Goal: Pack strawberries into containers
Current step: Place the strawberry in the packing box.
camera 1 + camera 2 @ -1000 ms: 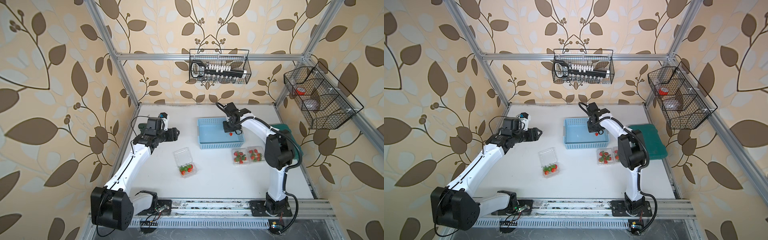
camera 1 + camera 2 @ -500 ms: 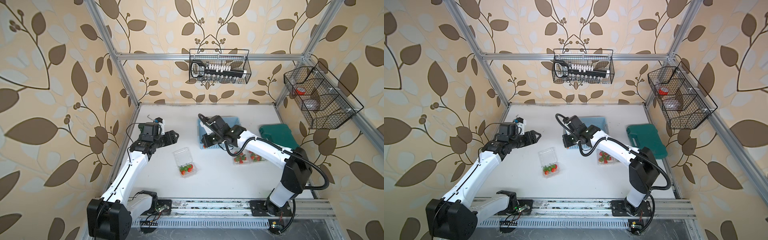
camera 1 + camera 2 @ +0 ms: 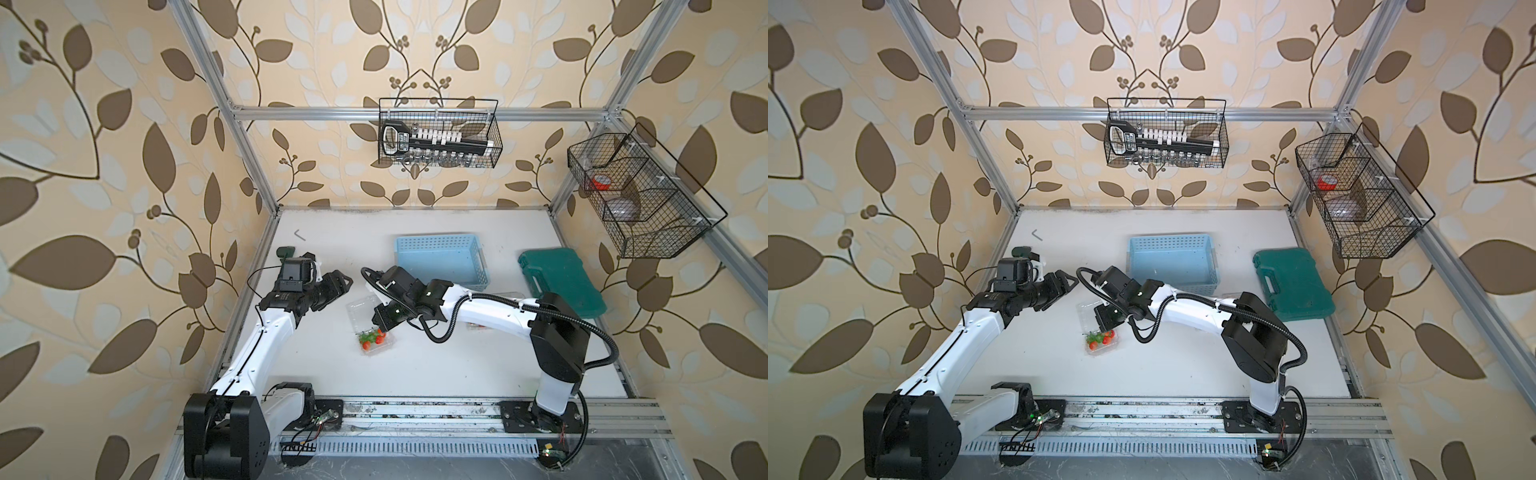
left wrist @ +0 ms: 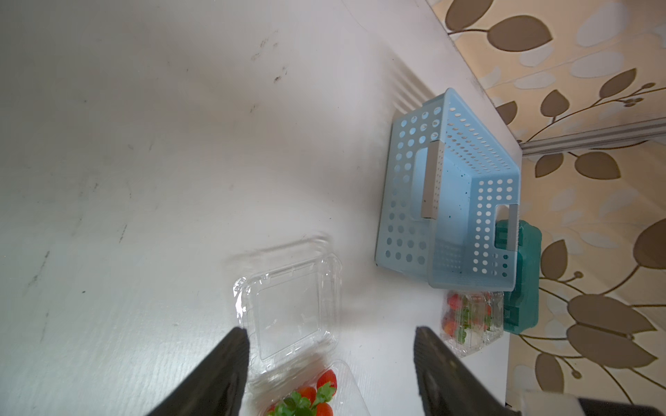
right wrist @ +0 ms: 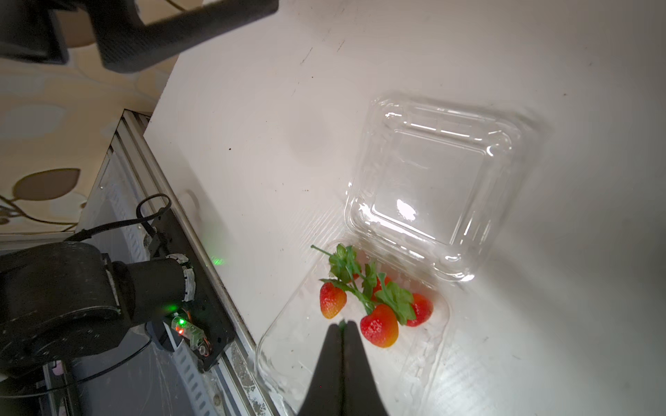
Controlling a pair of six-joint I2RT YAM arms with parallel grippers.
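Jaws of our right gripper (image 5: 342,326) are pinched shut over four strawberries (image 5: 379,329) in the open punnet (image 5: 432,180); left gripper (image 4: 329,331) gapes empty. Two filled punnets (image 4: 472,320) sit by the blue basket (image 4: 450,201), which shows no berries. We reckon only releasing our held berry and lid-closing remain.

Your two top views look steeply down from high above the front of the bench (image 3: 436,374), covering the whole cell. Both wrist cameras ride close over the bench, left facing the blue basket (image 4: 403,187), right the front rail (image 5: 122,201); all share the open clamshell (image 5: 429,180).
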